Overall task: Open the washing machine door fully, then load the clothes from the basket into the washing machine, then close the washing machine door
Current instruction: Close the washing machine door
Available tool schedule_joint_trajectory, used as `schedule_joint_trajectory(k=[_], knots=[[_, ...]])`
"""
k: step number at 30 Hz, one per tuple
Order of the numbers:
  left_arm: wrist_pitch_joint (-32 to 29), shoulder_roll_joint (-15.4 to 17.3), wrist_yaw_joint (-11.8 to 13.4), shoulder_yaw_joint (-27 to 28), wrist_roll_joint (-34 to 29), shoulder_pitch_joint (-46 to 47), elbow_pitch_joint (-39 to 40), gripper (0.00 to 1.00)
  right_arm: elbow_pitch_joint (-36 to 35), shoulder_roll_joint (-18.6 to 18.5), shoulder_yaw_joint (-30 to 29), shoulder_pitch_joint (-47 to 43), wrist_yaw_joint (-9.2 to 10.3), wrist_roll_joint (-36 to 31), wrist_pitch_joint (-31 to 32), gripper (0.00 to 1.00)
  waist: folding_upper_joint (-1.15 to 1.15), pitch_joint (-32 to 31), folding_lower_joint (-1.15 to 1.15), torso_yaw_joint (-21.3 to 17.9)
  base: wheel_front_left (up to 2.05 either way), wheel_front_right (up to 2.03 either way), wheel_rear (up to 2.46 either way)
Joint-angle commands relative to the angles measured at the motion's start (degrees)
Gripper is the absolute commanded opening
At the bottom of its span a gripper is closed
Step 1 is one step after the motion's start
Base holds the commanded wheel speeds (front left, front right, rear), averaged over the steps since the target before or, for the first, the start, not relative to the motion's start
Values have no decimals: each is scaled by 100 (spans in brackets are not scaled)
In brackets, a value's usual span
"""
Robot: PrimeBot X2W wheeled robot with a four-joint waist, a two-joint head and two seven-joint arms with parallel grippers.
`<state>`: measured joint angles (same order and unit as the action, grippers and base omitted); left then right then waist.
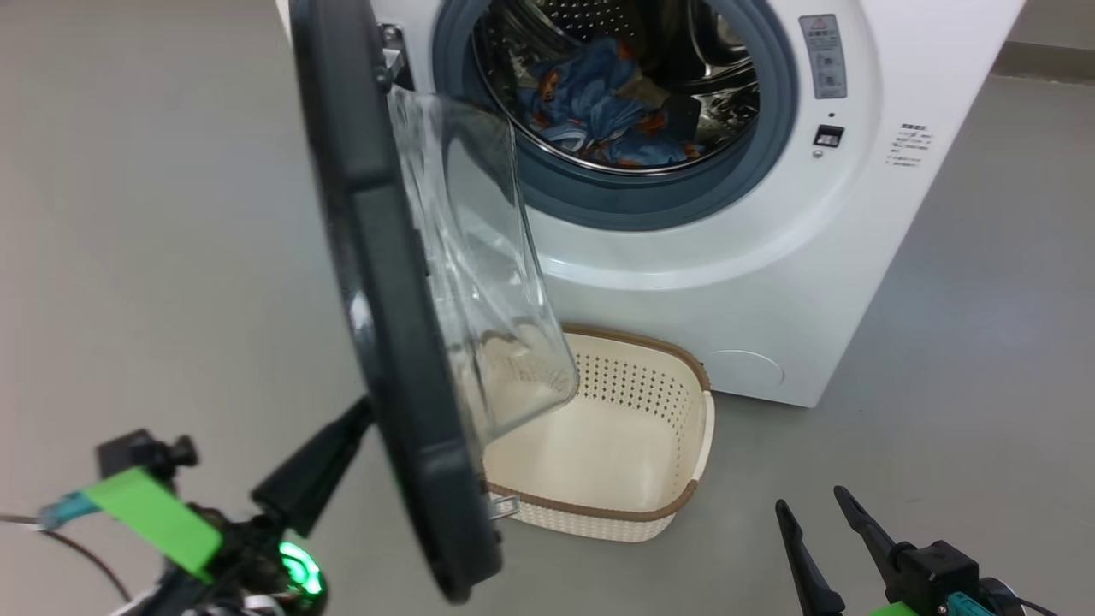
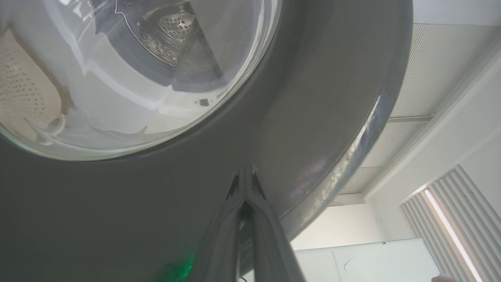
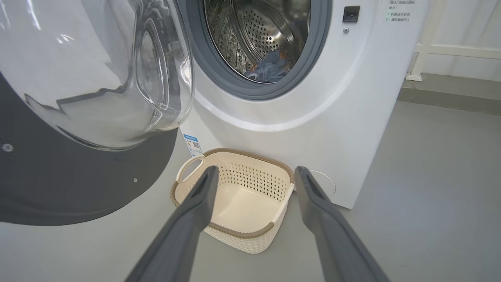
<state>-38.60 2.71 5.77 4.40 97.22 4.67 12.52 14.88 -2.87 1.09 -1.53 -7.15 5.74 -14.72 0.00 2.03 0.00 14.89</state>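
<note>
The washing machine (image 1: 770, 282) stands with its round black door (image 1: 385, 299) swung out, edge-on to the head view, its clear glass bowl (image 1: 479, 282) facing the drum. Blue clothes (image 1: 599, 111) with orange print lie inside the steel drum, also seen as clothes (image 3: 270, 68) in the right wrist view. The cream basket (image 1: 633, 393) sits on the floor below the opening with nothing in it. My left gripper (image 1: 366, 406) is shut, its tips (image 2: 245, 172) against the door's outer black face (image 2: 313, 98). My right gripper (image 1: 808, 505) is open, its fingers pointing over the basket (image 3: 242, 231).
Grey floor (image 1: 984, 385) spreads to both sides of the machine. A low ledge and white rail (image 3: 450, 51) run behind it on the right. The swung-out door (image 3: 78, 188) hangs over the basket's left end.
</note>
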Motion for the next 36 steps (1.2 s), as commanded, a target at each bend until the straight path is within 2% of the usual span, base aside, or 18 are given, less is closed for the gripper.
schedule_joint_trajectory(k=[1, 6, 14, 20, 24, 31, 36], knots=[[105, 22, -81, -114, 40, 148, 104, 0, -126, -2, 138, -15, -34, 39, -28, 100, 0, -59, 0, -116, 0, 0, 0], [655, 19, -366, -750, -103, 411, -310, 0, -117, -1, 166, -45, -34, 79, -28, 100, 0, -167, 0, -372, 0, 0, 0], [1486, 18, -798, -1315, -392, 1159, -1391, 0, -81, -1, 150, -122, -34, 88, -28, 100, 0, -257, 0, -829, 0, 0, 0], [2054, 18, -996, -1497, -375, 1951, -2301, 0, -78, -1, 168, -96, -34, 60, -28, 100, 0, -265, 0, -1172, 0, 0, 0], [2471, 17, -1133, -1624, -147, 2619, -3012, 0, -58, -1, 195, -69, -34, 47, -28, 100, 0, -247, 0, -1478, 0, 0, 0], [2843, 17, -1257, -2010, 160, 3281, -3644, 0, -20, -1, 267, -48, -34, 54, -28, 100, 0, -194, 0, -1766, 0, 0, 0], [3405, 17, -1311, -2379, 170, 3791, -4140, 0, 10, -1, 357, 9, -34, 52, -28, 100, 0, -129, 0, -1958, 0, 0, 0]])
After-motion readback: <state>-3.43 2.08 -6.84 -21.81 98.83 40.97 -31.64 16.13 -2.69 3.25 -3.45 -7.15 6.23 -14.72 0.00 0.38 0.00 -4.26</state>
